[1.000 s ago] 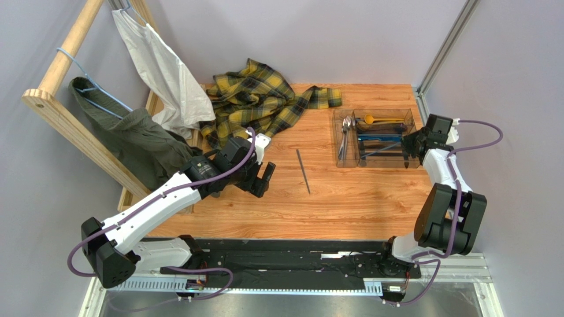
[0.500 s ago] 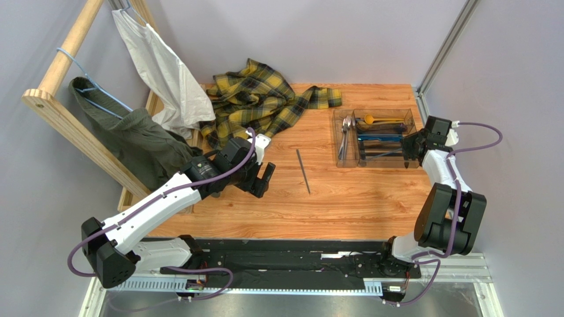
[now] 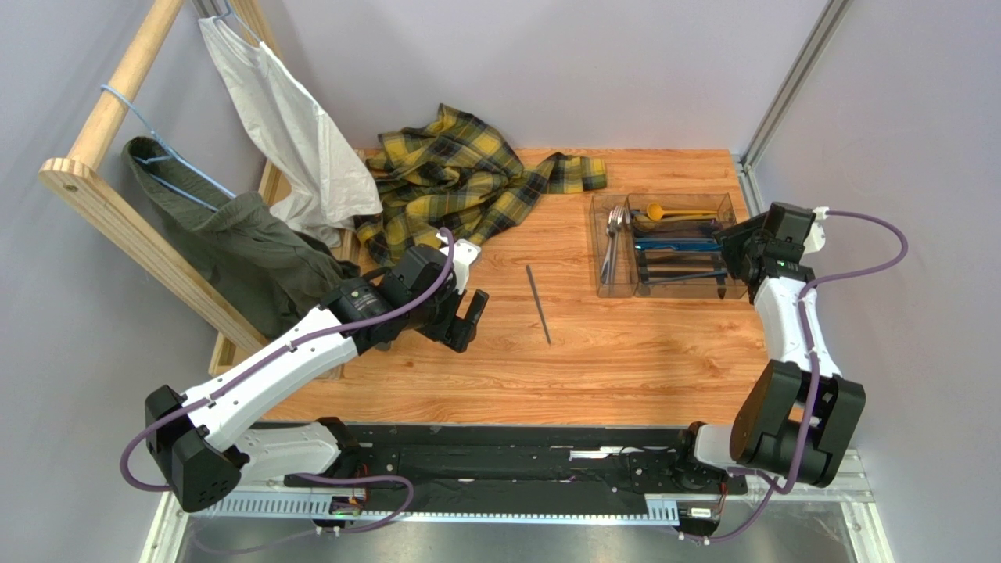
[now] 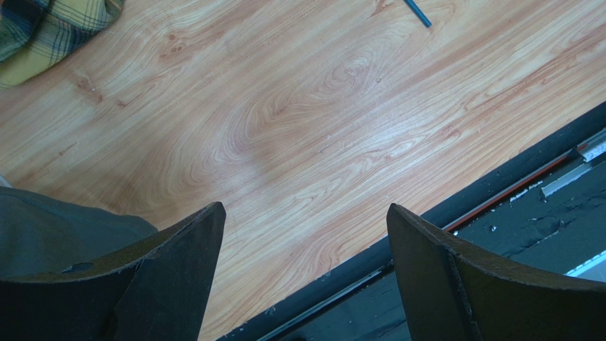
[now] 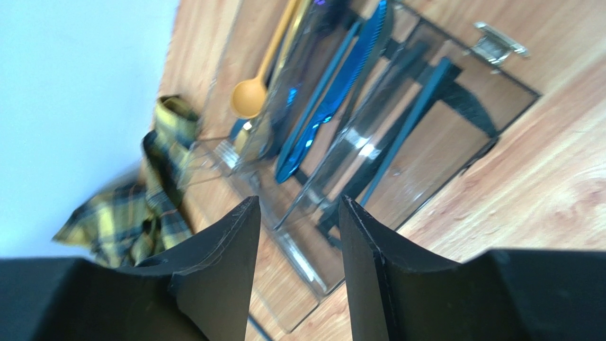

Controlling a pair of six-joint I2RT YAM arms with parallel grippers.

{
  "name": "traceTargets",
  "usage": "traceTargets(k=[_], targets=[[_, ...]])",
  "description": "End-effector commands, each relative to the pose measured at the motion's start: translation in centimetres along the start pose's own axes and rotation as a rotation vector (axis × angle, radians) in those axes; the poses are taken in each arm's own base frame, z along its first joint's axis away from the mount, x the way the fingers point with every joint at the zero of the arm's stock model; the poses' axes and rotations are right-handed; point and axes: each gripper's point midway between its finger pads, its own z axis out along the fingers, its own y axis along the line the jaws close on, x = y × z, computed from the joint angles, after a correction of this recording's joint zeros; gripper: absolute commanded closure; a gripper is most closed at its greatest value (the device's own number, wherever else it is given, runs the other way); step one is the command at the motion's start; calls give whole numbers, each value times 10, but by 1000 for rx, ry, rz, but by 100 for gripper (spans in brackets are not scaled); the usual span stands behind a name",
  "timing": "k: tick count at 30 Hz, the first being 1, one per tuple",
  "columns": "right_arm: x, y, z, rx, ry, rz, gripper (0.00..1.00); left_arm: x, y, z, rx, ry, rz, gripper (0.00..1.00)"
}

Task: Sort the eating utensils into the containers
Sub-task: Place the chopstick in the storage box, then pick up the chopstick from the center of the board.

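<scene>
The clear compartment tray (image 3: 729, 207) sits at the table's back right. In it lie a silver fork (image 3: 612, 241), a gold spoon (image 3: 664, 212), blue pieces (image 3: 676, 245) and dark sticks (image 3: 682, 276). One dark stick (image 3: 538, 303) lies loose on the wood mid-table. My right gripper (image 3: 731, 249) hovers at the tray's right end, open and empty. Its wrist view shows the gripper (image 5: 299, 200) above the tray (image 5: 498, 124), gold spoon (image 5: 249, 96), blue knife (image 5: 334, 99) and a teal stick (image 5: 405, 128). My left gripper (image 3: 474, 319) stands open and empty left of the loose stick (image 4: 420, 13).
A yellow plaid shirt (image 3: 458, 176) lies crumpled at the back of the table. A wooden rack (image 3: 106, 199) with a green garment (image 3: 253, 252) and a white one (image 3: 294, 129) stands at the left. The table's front edge and black rail (image 4: 498, 192) lie nearer to me than my left gripper (image 4: 304, 207).
My right gripper has opened and drawn back from the tray; the dark stick it held now lies in the tray's near compartment. The left arm has not moved.
</scene>
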Motion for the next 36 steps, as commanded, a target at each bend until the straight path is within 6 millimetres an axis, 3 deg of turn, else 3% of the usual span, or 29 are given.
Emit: traceTargets(k=[1,9,13,24,32,36], targets=[[16,25,-27,-128,85,-8,52,-6,-2,2,16,-24,-1,8],[48,37,-76,-241,164,-115,50,-7,-16,25,50,20,-85,8],[77,33,-96,-270,242,-179,49,-13,-26,41,64,52,-158,8],[124,-3,-119,-285,354,-303,47,-28,-53,100,107,154,-260,10],[126,-16,-136,-282,346,-383,44,-48,-75,143,102,178,-261,16],[133,-19,-139,-297,373,-374,44,-48,-80,164,63,223,-276,20]])
